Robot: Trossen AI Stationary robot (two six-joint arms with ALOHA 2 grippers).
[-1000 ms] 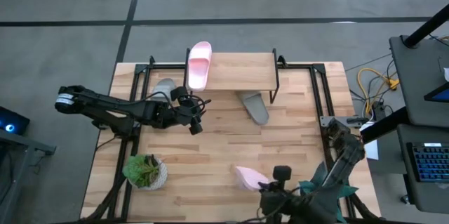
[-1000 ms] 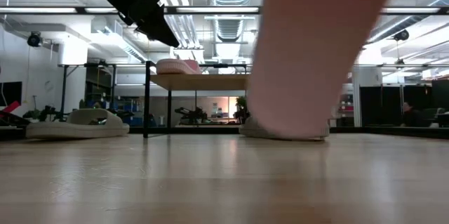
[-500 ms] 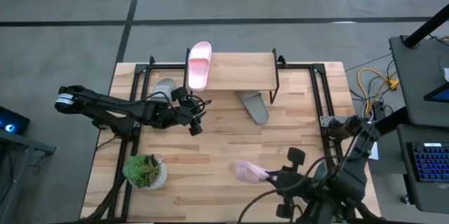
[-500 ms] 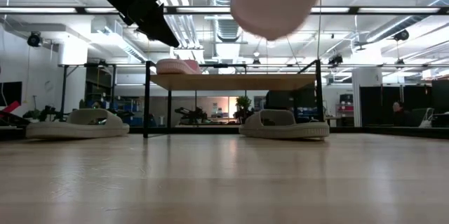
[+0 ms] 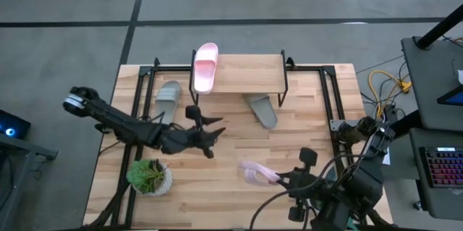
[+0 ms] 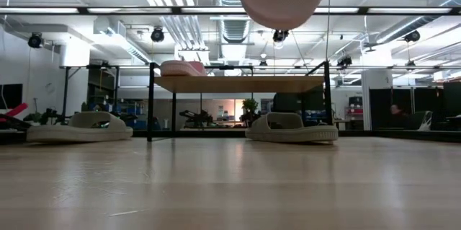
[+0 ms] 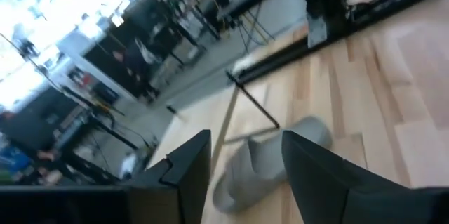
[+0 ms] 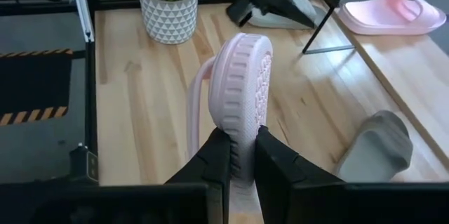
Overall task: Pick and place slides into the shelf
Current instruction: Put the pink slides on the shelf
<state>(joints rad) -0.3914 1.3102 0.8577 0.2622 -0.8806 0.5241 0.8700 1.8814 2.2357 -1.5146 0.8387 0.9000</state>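
Right tool (image 8: 238, 157): closed on a pink slide (image 8: 242, 104), held sole-outward clear of the surface (image 5: 217, 187) near its front edge. Left tool (image 5: 213, 138): fingers apart, empty, over mid-surface. Shelf (image 5: 246, 75) at the far side: second pink slide (image 5: 205, 66) lies on its plank top (left end, overhanging). One grey slide (image 5: 168, 95) on the surface left of the shelf; another grey slide (image 5: 262, 110) by its front right leg. Potted plant (image 5: 150, 177) at the front left.

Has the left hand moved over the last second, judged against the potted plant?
Yes. In the high view the left hand has swung toward the table's near edge and rightward, now nearer the small green potted plant.
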